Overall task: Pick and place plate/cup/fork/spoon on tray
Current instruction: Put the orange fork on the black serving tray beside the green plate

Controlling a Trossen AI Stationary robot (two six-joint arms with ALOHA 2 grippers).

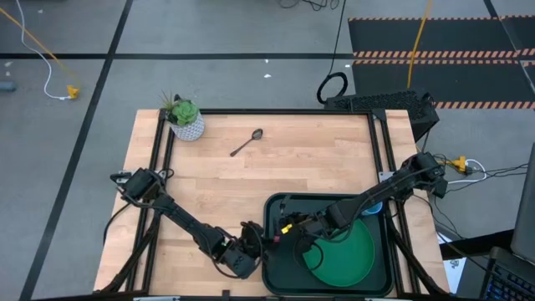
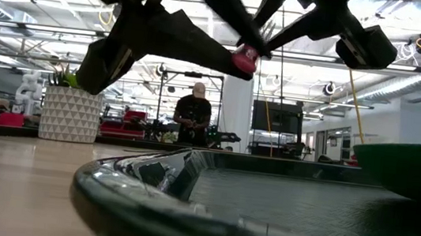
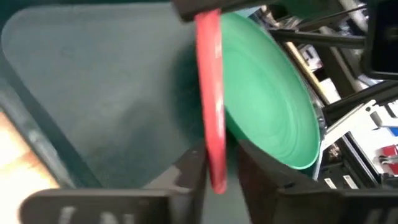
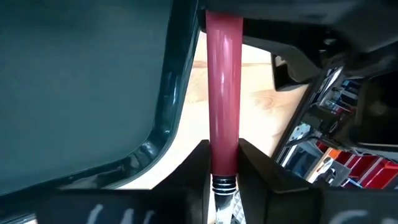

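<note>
The fork (image 1: 273,237), with its red-pink handle, hangs in the air over the left rim of the dark tray (image 1: 272,209), held between both grippers. My left gripper (image 1: 255,245) comes from the left and my right gripper (image 1: 288,227) from the right. The green plate (image 1: 347,251) lies flat in the tray's right half. The blue cup (image 1: 374,206) stands in the tray's far right corner, partly hidden by the right arm. The metal spoon (image 1: 247,143) lies flat on the table, far from both grippers. My left gripper pinches the free end of the fork's handle (image 3: 217,168) between its two fingers. The fingers lie across the handle, pointing toward the tray. The fork is clear of tray and table. My right gripper pinches the handle at its other end, just beside the metal neck (image 4: 224,163). Its fingers also lie across the handle, pointing toward the table's left. The fork is held about level and shows lifted in the low view (image 2: 245,58).
A white pot with a green plant (image 1: 185,122) stands at the table's far left corner. The tray's left half (image 3: 106,93) is bare. A person (image 2: 193,114) stands in the room beyond the table.
</note>
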